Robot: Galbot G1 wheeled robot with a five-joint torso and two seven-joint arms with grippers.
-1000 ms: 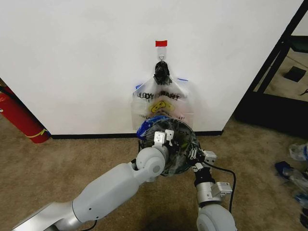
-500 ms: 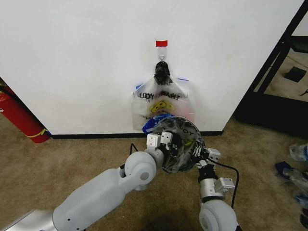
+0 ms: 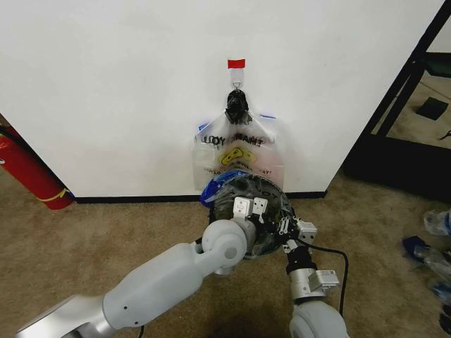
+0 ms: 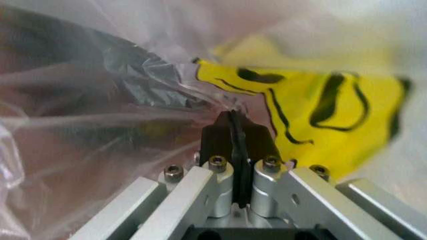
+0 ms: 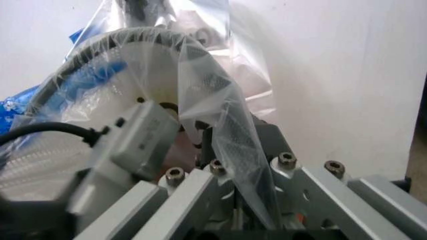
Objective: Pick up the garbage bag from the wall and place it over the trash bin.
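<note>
Fire extinguisher: a red fire extinguisher [image 3: 28, 172] leans at the left edge of the head view, on the brown carpet [image 3: 106, 232], well apart from the work.
Wall: the white wall [image 3: 113, 91] fills the upper part of the head view, with a black baseboard along its foot and a small red tape strip [image 3: 236, 63] at upper centre.
Bunch of bags: just below the tape, a bunch of bags [image 3: 238, 151] hangs from a black knot [image 3: 237, 105], flat against the wall, the yellow smiley face towards the camera.
Left gripper: the left gripper [image 3: 251, 209] sits at the middle of the head view, over the middle and right of the bin's mouth. In the left wrist view its fingers [image 4: 220, 135] are pressed together on a fold of clear film, with the yellow face print just beyond them.
Garbage bag: the garbage bag [image 3: 248, 193] is draped over the mouth of the bin, its blue handle bunched at the left rim; it is pinched towards the right side by both grippers, close together.
Trash bin: the trash bin [image 3: 271, 243] stands on the carpet close to the baseboard, right below the hanging bunch; its dark rim shows through the film.
Right gripper: the right gripper [image 3: 287, 227] is at the right rim of the bin, centre right and lower. In the right wrist view its fingers [image 5: 267, 137] are closed on a strip of the clear bag that runs up over the bin's rim.
</note>
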